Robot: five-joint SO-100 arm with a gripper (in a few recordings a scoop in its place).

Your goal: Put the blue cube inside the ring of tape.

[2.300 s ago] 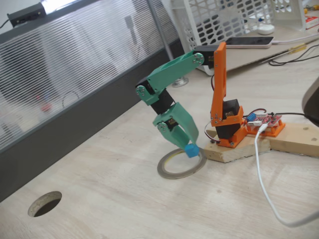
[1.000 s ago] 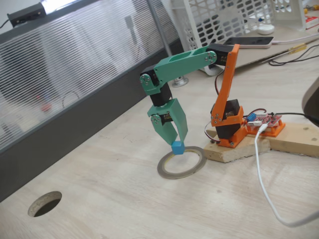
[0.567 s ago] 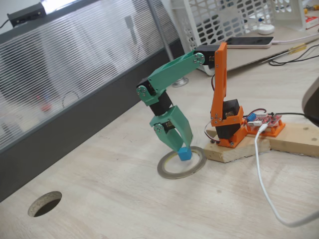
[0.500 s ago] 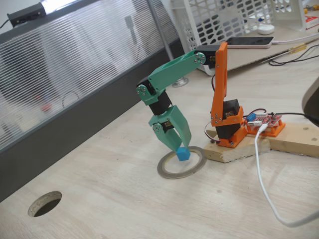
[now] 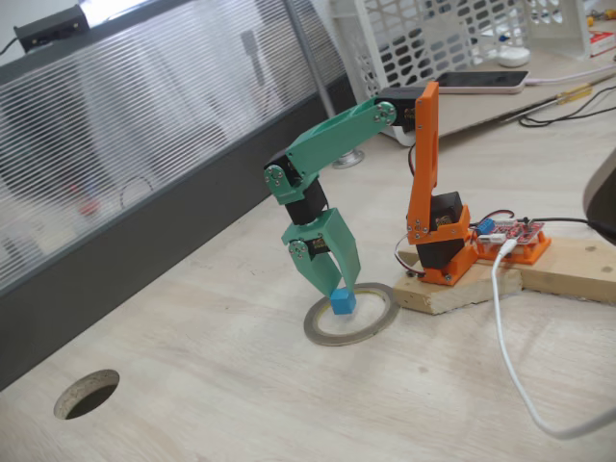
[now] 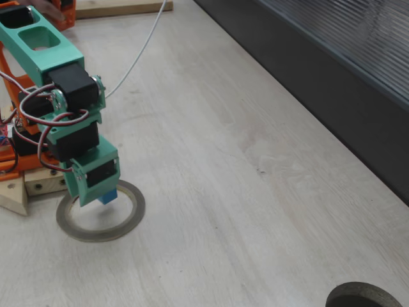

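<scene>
The blue cube (image 5: 342, 303) sits between the tips of my green gripper (image 5: 337, 293), whose jaws are shut on it. It hangs low over the inside of the ring of tape (image 5: 372, 329), close to the ring's far rim in this fixed view. I cannot tell whether the cube touches the table. In the other fixed view the cube (image 6: 108, 196) peeks out under the gripper (image 6: 101, 192), above the far part of the ring of tape (image 6: 99, 234). The gripper points straight down.
The orange arm base (image 5: 441, 245) stands on a wooden block (image 5: 462, 291) right beside the ring. A white cable (image 5: 510, 358) trails over the table on the right. A dark round hole (image 5: 87, 393) lies at the near left. A dark wall panel (image 5: 115, 260) borders the table.
The gripper carried the cube from the ring's right rim to the left, over the ring. In the last half second it shifted slightly left and lower, with the cube held throughout.
</scene>
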